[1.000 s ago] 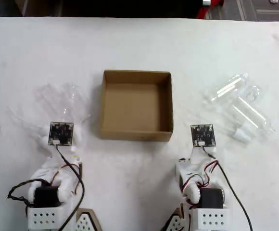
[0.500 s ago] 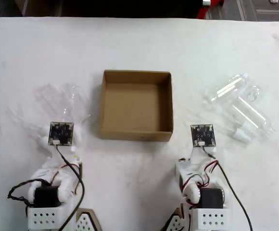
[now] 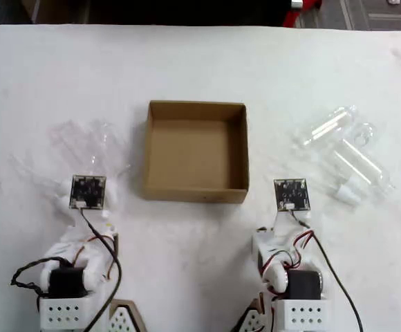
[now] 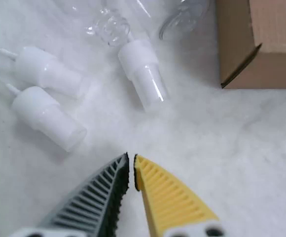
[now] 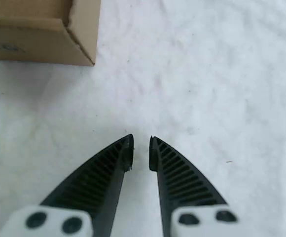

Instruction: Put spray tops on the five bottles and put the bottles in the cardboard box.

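Note:
The open cardboard box [image 3: 197, 152] sits at the table's middle with nothing inside. Clear bottles [image 3: 83, 142] without tops lie left of it, and more clear bottles [image 3: 342, 145] lie to its right beside a white spray top [image 3: 346, 194]. My left gripper [image 4: 131, 164] is shut and holds nothing. It hovers low over the table just short of three white spray tops [image 4: 48, 117] [image 4: 45, 73] [image 4: 144, 70] and a bottle mouth [image 4: 111, 28]. My right gripper [image 5: 140, 148] is slightly open over bare table, near the box corner [image 5: 81, 34].
Both arms stand folded at the near edge, with the left arm base [image 3: 66, 297] and the right arm base [image 3: 301, 301] on either side. The white table [image 3: 200, 62] stretches open behind the box. Its far edge meets a dark floor.

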